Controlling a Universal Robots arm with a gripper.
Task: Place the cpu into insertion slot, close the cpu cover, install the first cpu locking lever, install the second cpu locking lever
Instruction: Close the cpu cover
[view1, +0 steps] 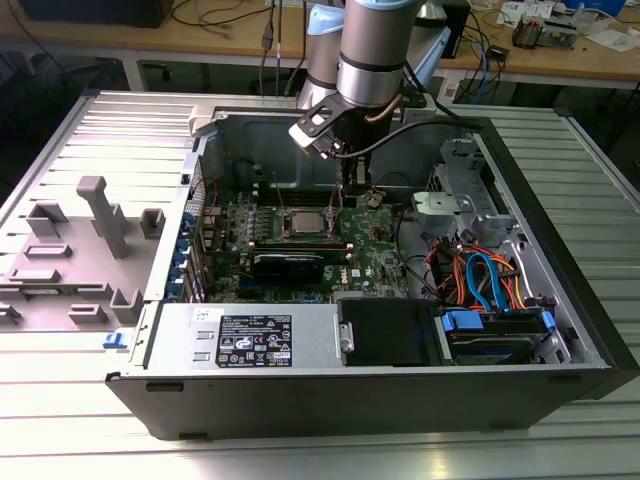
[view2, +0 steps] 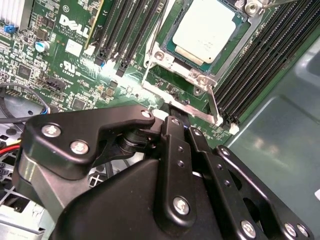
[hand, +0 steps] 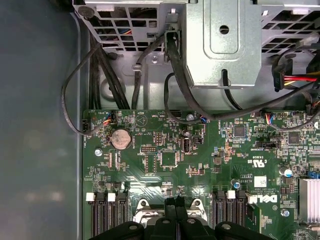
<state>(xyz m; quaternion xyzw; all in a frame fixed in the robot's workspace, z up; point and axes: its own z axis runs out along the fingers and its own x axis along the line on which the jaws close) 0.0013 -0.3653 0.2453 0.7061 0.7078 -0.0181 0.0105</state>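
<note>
nearest in the exterior view, the silver-grey power supply box with a black label (view1: 250, 340) lies along the near wall of the open black computer case (view1: 560, 250). beyond it on the green motherboard (view1: 375, 255) sits the long black graphics card (view1: 288, 265). just past that is the cpu (view1: 303, 222), a small flat square chip with a silvery-grey top. it is already seated in the insertion slot (hand: 142, 206), the square socket with a silvery metal rim, flanked by long narrow black memory slots (view2: 130, 30). in the second wrist view the cpu cover (view2: 180, 67), a thin silvery frame plate with a square window, looks to stand raised at the socket's edge, so i judge it open. i cannot tell whether the thin wire locking lever (view2: 214, 102) is hooked down.

the black gripper (view1: 348, 200) hangs at the socket's edge on the exterior view's right, slightly farther back than the chip. so the cpu lies from the jaws toward the exterior view's left and a little nearer. in the first wrist view the jaws are drawn together, fingertip against fingertip, with no chip between them. whether they pinch any wire is hidden. a flat silvery bar (view2: 190, 107) at the socket's edge runs just under the fingertips (view2: 172, 122), its long axis across the gripper's reach.

to the exterior view's right stands the grey metal drive cage (view1: 455, 195), and farthest off is a wooden workbench (view1: 100, 48).
</note>
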